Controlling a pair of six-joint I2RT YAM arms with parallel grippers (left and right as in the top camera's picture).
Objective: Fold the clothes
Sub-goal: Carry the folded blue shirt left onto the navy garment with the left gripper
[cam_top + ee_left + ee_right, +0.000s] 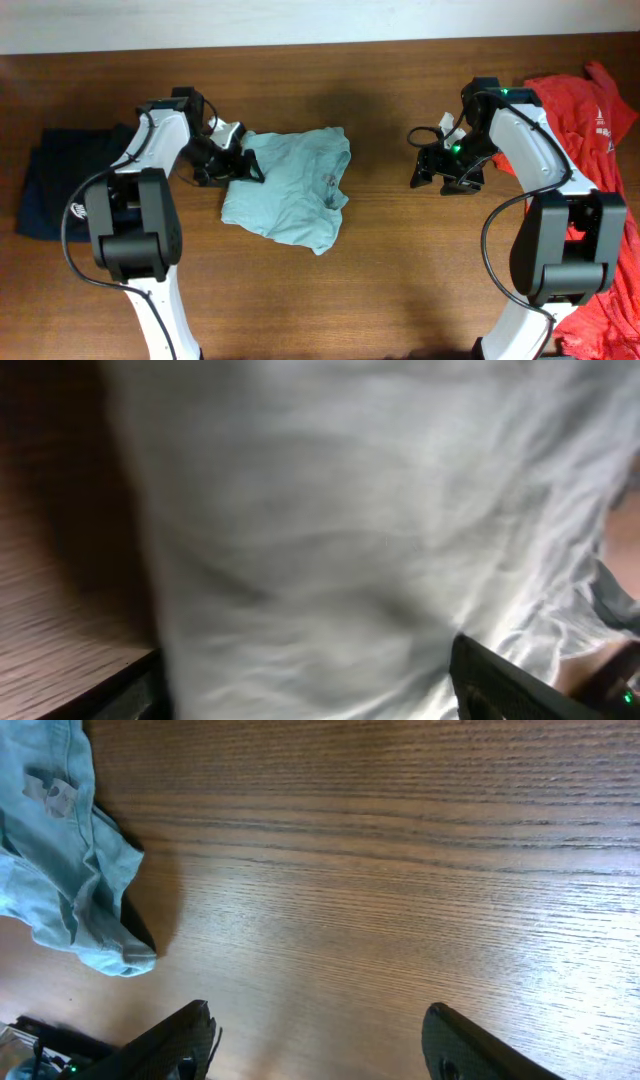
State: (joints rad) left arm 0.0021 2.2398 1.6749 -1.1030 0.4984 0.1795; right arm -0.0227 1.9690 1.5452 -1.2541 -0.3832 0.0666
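Observation:
A light teal garment point(290, 185) lies folded in the middle of the wooden table point(400, 270). My left gripper point(238, 165) is at the garment's left edge. In the left wrist view the blurred cloth point(350, 510) fills the frame, and the gripper point(305, 660) is open with its fingers wide apart and cloth between them. My right gripper point(430, 170) hovers over bare wood to the right of the garment. It is open and empty point(315, 1015). The garment's right edge point(60, 850) shows at the upper left of the right wrist view.
A pile of red clothes point(590, 110) lies at the right edge, by the right arm's base. A dark navy garment point(50, 180) lies at the far left. Bare wood spreads in front of the teal garment.

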